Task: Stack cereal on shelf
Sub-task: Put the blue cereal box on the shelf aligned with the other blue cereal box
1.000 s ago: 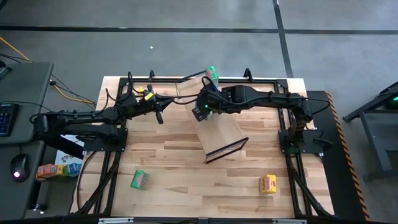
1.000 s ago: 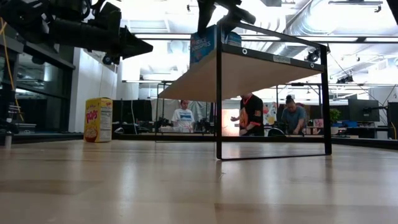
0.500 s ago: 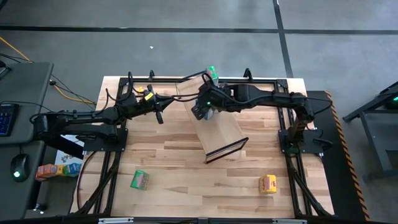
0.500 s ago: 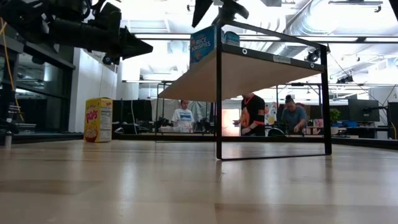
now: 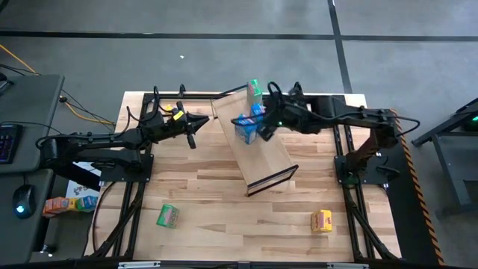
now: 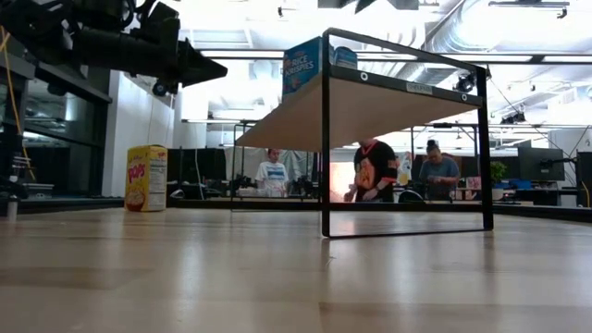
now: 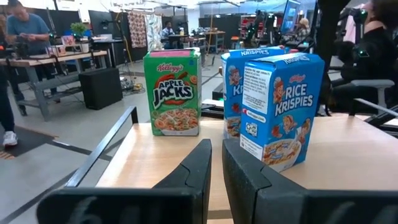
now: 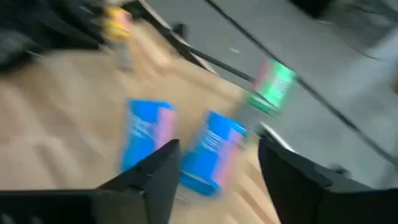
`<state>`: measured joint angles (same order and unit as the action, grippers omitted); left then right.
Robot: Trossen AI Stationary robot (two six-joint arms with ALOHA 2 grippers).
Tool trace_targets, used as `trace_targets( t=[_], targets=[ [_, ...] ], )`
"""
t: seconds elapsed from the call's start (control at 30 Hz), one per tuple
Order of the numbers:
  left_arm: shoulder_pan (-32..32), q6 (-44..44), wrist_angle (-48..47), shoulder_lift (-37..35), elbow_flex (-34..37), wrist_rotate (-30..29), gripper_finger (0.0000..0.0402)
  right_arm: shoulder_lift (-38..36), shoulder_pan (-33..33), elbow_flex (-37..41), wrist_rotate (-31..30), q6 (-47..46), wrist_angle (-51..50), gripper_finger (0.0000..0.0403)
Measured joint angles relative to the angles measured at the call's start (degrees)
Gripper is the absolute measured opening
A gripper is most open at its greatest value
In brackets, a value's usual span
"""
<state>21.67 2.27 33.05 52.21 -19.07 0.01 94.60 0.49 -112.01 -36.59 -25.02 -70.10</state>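
On the table's left front, a green box (image 5: 167, 216) is lying flat, its print too small to read from above, and beyond the table's edge more small boxes (image 5: 71, 203) are sitting half cut off beside the left arm's base. Farther in, the left gripper (image 5: 191, 132) is hovering beside the shelf (image 5: 263, 161), its fingers (image 7: 193, 169) pressed nearly together with nothing between them; in the low view most of that arm is running out of the picture's top. Looking past those fingers, a green Kellogg's "Apple Jacks" box (image 7: 172, 92) is standing upright on the shelf, and two blue "Rice Krispies" boxes (image 7: 282, 109) are standing close by, the nearer one hiding most of the other. From table height parts of both blue boxes are showing above the shelf's tilted underside, and a yellow "Pops" box (image 6: 146, 178) is standing at the left. Over to the right, the right gripper (image 5: 265, 125) is hanging just beside the blue boxes with its fingers (image 8: 155, 175) spread and empty; its own view is blurring all lettering. People in the room behind are too far off to make out.
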Motion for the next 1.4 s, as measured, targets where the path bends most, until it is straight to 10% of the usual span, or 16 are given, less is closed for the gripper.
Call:
trace_targets(
  t=[0.33,0.73,0.97,1.4],
  targets=[
    [0.0,-0.12,-0.26,0.0,0.0,0.0,0.0032,-12.64,-1.32,30.71,-4.87,-9.82,-1.76,0.0015],
    [0.03,-3.52,7.8,2.02,-0.24,-0.71,0.0032,-31.59,-9.76,66.56,6.81,7.0,57.24,0.0001],
    [-1.59,-3.52,6.81,12.7,-3.95,1.69,0.0003,-30.83,-15.67,70.63,18.34,9.11,68.26,0.0001],
    [-4.31,0.83,7.1,17.46,-8.5,5.29,0.0,-30.68,-16.63,70.12,20.17,10.77,69.73,0.0]
  ],
)
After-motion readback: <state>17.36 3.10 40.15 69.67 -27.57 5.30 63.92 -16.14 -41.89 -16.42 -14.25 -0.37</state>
